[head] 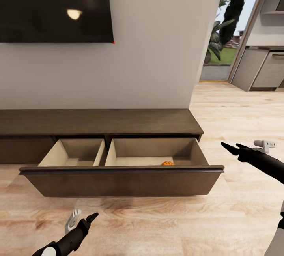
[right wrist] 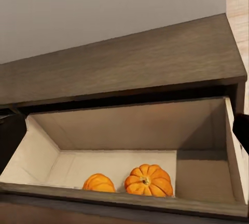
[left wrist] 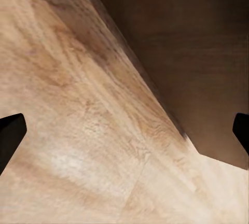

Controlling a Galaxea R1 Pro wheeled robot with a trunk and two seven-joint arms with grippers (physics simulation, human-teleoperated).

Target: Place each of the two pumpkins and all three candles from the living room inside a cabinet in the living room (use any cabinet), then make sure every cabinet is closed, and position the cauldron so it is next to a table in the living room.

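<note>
The cabinet (head: 98,122) is a long low dark-brown unit against the wall, with one wide drawer (head: 118,181) pulled out, showing two pale compartments. In the right compartment lies an orange pumpkin (head: 167,163). The right wrist view shows two pumpkins (right wrist: 149,179) (right wrist: 100,183) side by side on the drawer floor. My right gripper (head: 232,148) hovers open to the right of the drawer's end, holding nothing. My left gripper (head: 90,219) is low over the floor in front of the drawer, open and empty, and its fingertips (left wrist: 10,133) sit wide apart in the left wrist view. Candles, cauldron and table are out of view.
A dark TV (head: 55,7) hangs on the wall above the cabinet. To the right, a doorway (head: 223,31) opens onto plants, with grey kitchen units (head: 260,66) beside it. Pale wood floor (head: 157,224) spreads in front of the drawer and to its right.
</note>
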